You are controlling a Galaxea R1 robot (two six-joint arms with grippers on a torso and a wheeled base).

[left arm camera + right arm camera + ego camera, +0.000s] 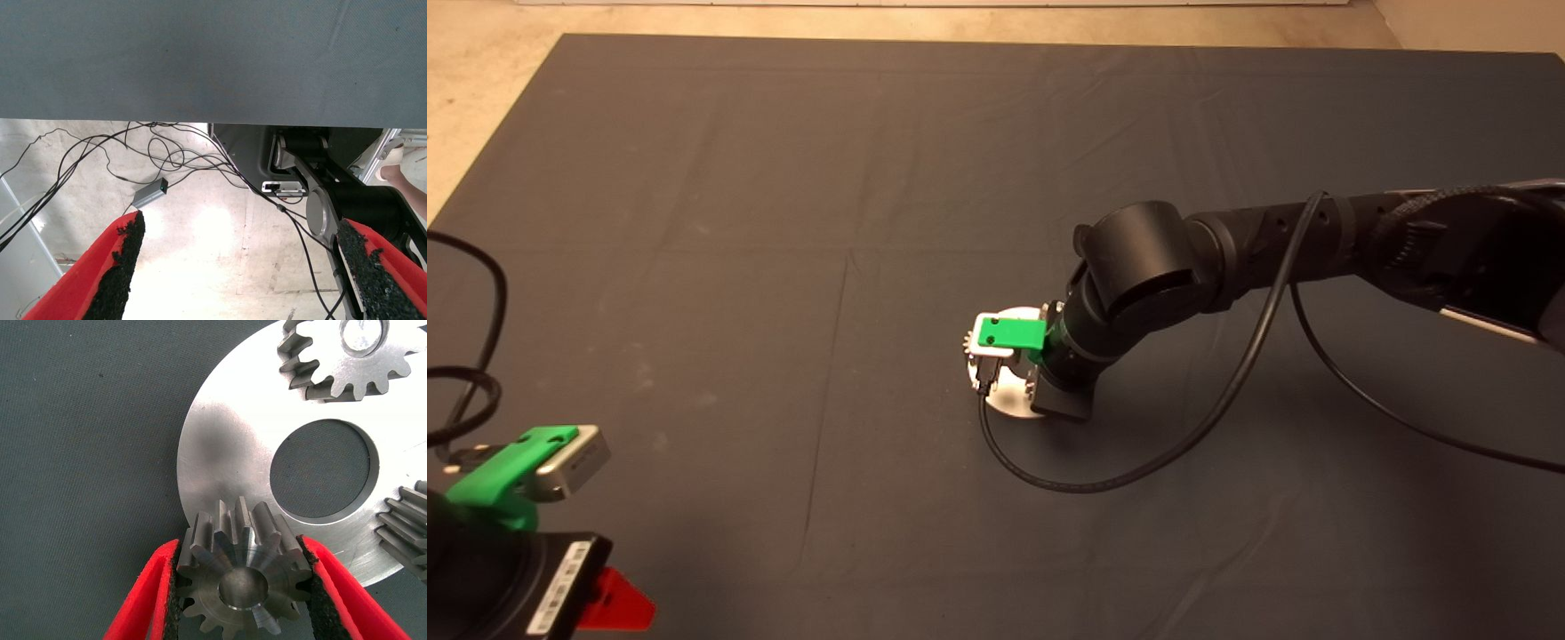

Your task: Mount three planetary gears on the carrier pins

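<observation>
From above, the right gripper (1009,351) hangs over the round plate (1009,404) near the middle of the mat (783,222), with bare mat on every side. The left gripper (618,600) waits at the mat's near left corner.

Its wrist camera shows the fingers (123,267) spread apart over floor cables (100,150).

The right wrist camera shows a gear (243,583) clamped between the pads (173,587) at the plate's (227,447) rim, not yet on a pin (243,587). Two more gears (347,353) (407,527) sit on the plate.
</observation>
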